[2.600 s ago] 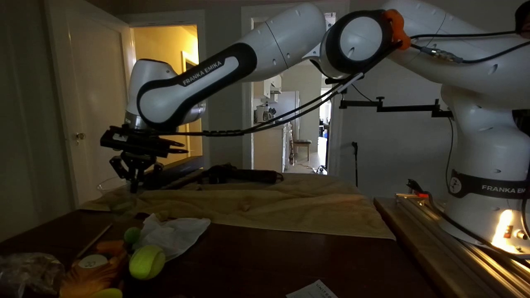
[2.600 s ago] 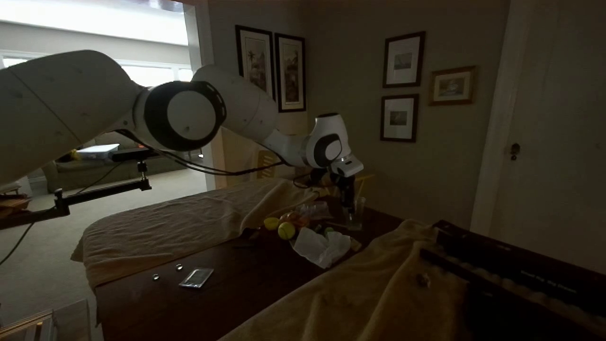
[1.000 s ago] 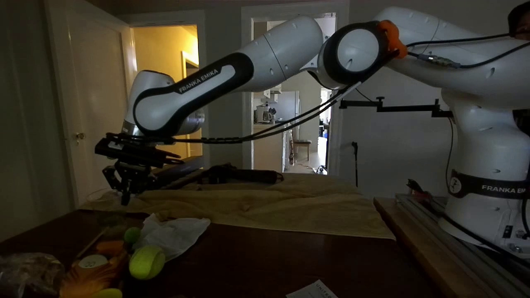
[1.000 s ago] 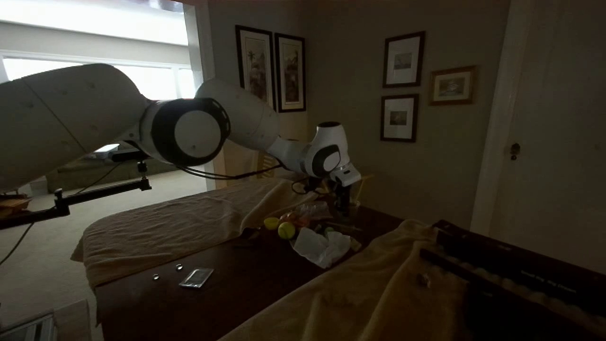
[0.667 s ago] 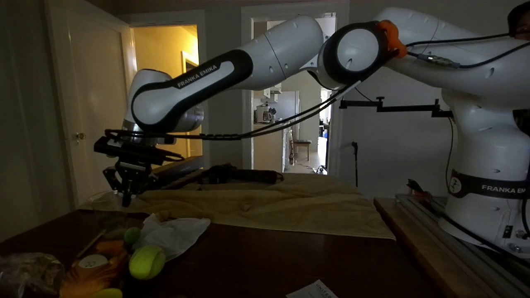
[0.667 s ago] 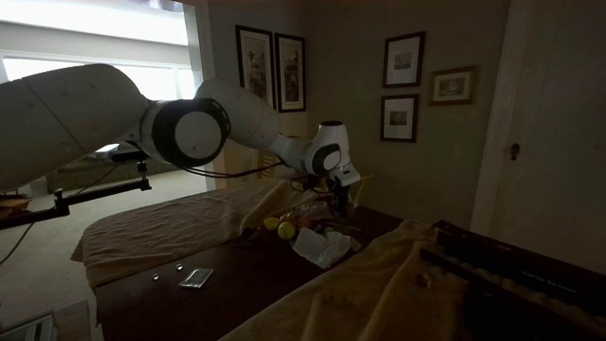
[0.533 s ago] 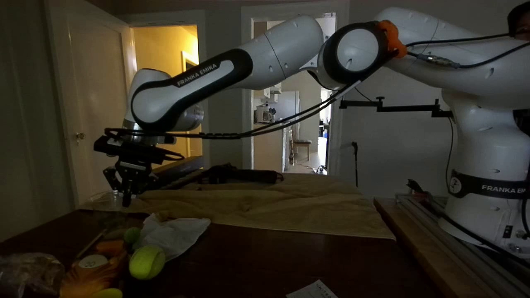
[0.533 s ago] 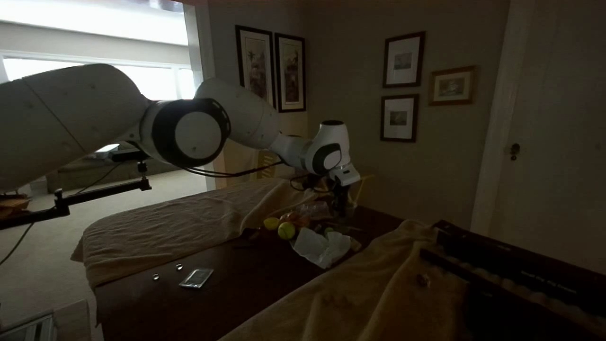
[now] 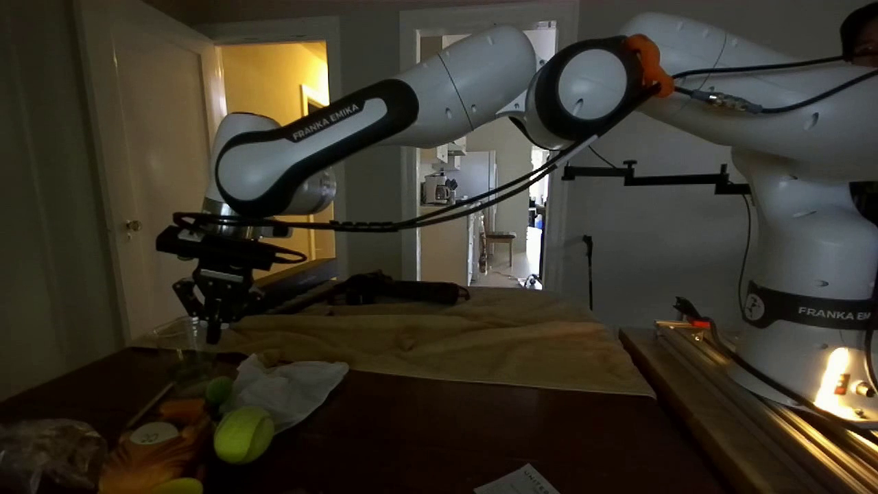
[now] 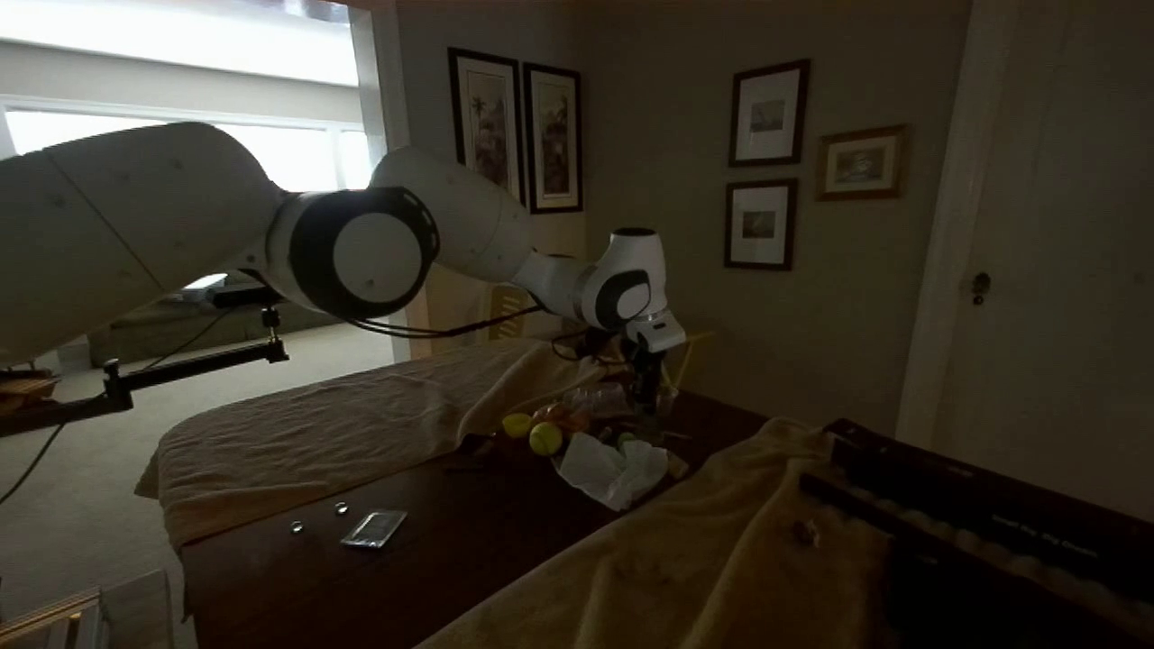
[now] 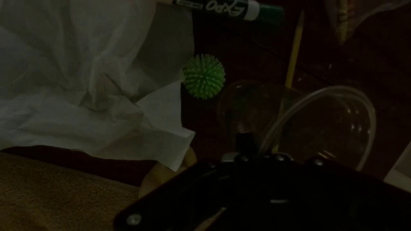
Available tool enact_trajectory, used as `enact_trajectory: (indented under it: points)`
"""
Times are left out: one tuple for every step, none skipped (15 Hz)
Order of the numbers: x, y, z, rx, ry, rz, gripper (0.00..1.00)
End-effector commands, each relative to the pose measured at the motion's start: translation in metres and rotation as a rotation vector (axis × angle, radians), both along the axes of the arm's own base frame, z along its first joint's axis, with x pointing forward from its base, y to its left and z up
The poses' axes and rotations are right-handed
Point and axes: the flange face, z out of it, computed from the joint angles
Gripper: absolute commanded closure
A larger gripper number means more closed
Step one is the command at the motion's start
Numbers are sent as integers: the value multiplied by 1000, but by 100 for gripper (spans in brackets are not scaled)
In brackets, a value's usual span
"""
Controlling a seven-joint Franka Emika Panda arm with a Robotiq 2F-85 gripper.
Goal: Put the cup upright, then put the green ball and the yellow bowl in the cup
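The clear cup point(image 9: 177, 342) has its mouth up, roughly upright or slightly tilted. Its rim also shows in the wrist view point(image 11: 371, 112). My gripper point(image 9: 214, 333) points down with its jaws shut on the cup's near wall; one dark fingertip point(image 11: 246, 146) shows, the rest is dark. I cannot tell whether the cup touches the table. The spiky green ball point(image 11: 204, 76) lies beside the cup, touching the white paper; it also shows in an exterior view point(image 9: 218, 390). The yellow bowl point(image 10: 517, 425) stands beside the tennis ball and is partly cut off in an exterior view point(image 9: 180, 486).
White paper point(image 9: 291, 394), a yellow-green tennis ball point(image 9: 243, 435) and an orange object point(image 9: 154, 456) crowd the table near the cup. A marker point(image 11: 221, 8), a pencil point(image 11: 294, 51) and a clear plastic bag point(image 9: 48, 449) lie nearby. A tan towel point(image 9: 439, 343) runs along the table.
Since the oldest frames my gripper and the cup have come down and shifted slightly sideways. Over the last half second they have hardly moved. The balls, paper and bowl have not moved.
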Motion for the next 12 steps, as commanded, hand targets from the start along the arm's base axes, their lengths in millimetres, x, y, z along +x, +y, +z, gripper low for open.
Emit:
enact_trajectory:
  points:
    - [4,4,2,-32,10,16,99]
    - [4,5,2,-44,13,20,99]
    - [4,5,2,-60,13,26,99]
    - [4,6,3,-73,11,32,99]
    - [4,6,3,-84,10,38,99]
    - [5,7,3,-90,7,42,99]
    - [5,8,3,-94,7,44,99]
    - [5,9,3,-102,5,43,99]
    - [6,10,2,-109,1,46,99]
    - [7,11,2,-121,-6,47,99]
    - [7,11,2,-128,-11,49,99]
    - [8,12,2,-136,-21,50,99]
